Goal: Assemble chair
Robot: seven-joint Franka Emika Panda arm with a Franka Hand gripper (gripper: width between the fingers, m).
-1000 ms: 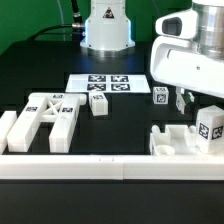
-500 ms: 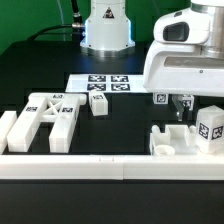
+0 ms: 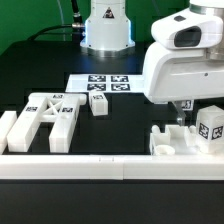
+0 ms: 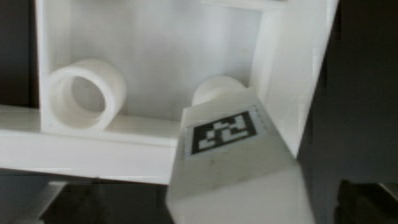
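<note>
The chair parts are white blocks with black-and-white tags. An X-braced frame (image 3: pixel 50 114) lies at the exterior view's left, with a small block (image 3: pixel 99 104) beside it. A low part with a round socket (image 3: pixel 178 142) lies at the right, with a tagged block (image 3: pixel 210 125) standing by it. My gripper (image 3: pixel 183 108) hangs low just over this part. In the wrist view a tagged wedge-shaped piece (image 4: pixel 222 135) runs between the dark fingers of my gripper (image 4: pixel 214 205), beside a round socket (image 4: pixel 80 95). The jaws stand wide apart.
The marker board (image 3: pixel 100 84) lies at the back middle, in front of the robot base (image 3: pixel 106 25). A long low white border rail (image 3: pixel 100 166) runs along the front edge. The table surface is black.
The arm has turned its gripper in place. It now covers the small tagged block behind the right-hand part. The parts have not moved.
</note>
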